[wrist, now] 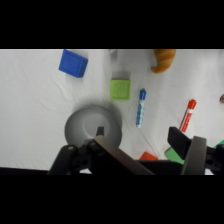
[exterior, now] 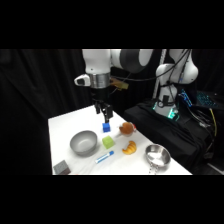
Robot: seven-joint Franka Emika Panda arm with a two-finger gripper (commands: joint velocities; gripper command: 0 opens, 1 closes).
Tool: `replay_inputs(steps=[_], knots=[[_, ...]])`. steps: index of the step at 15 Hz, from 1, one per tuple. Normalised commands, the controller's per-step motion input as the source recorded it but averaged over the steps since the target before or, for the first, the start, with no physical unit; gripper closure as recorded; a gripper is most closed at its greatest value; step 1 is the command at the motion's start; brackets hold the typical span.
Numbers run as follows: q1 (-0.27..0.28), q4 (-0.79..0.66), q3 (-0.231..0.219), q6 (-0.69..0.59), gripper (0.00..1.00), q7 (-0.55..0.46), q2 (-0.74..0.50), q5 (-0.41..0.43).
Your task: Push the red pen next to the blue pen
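The red pen (wrist: pixel 187 115) shows only in the wrist view, lying flat on the white bench (wrist: pixel 30 115), apart from the blue pen (wrist: pixel 140 107) with bare bench between them; the two lie roughly parallel. In the side view the blue pen (exterior: pixel 104 158) lies near the bench's front edge, just in front of the green cube (exterior: pixel 108 142); the red pen cannot be made out there. In the wrist view the green cube (wrist: pixel 120 89) sits just beside the blue pen's end. The grey bowl (exterior: pixel 83 142) stands toward the bench's left edge, beside the green cube. A blue cube (exterior: pixel 106 127) lies behind the green cube, well off to the side of the end effector (exterior: pixel 104 118), which hangs above the middle of the bench. Its fingers are wide open. An orange-red toy (exterior: pixel 127 128) and a croissant (exterior: pixel 129 147) lie toward the right edge, a metal bowl (exterior: pixel 157 155) at the front right corner, and a grey block (exterior: pixel 61 167) at the front left corner.
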Motion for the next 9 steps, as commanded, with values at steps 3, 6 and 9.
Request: replay_inputs(steps=[3, 6, 9], knots=[[0.002, 0.03, 0.028, -0.01, 0.00, 0.05, 0.03, -0.020], [0.069, 0.14, 0.062, -0.01, 0.00, 0.18, 0.12, -0.069], [0.134, 0.27, 0.080, -0.03, 0.00, 0.27, 0.21, -0.118]])
